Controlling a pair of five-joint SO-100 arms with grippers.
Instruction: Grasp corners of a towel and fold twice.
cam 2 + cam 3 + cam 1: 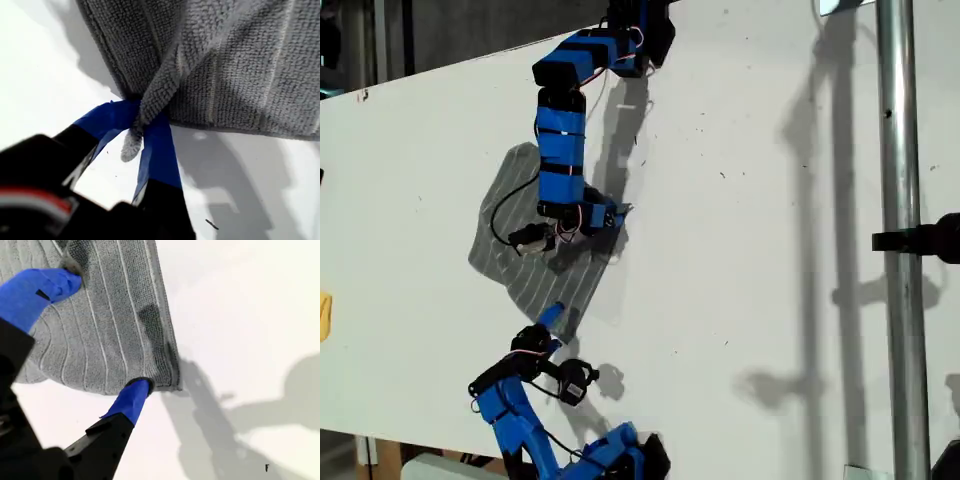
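While my first gripper [141, 131] pinches one corner [131, 146] of the towel [535, 250], my second gripper [102, 335] straddles its edge, unclosed; folding looks unfinished.

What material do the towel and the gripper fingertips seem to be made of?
The towel looks like soft terry or microfibre: a fuzzy looped grey pile with thin pale stripes, bunching where my first gripper pinches a corner. The fingertips of my second gripper appear to be hard black plastic wrapped in matte blue tape, probably for grip.

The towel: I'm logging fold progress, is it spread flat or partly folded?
Partly folded. The towel is bunched; my first gripper pinches a corner, and my second gripper straddles its edge, open.
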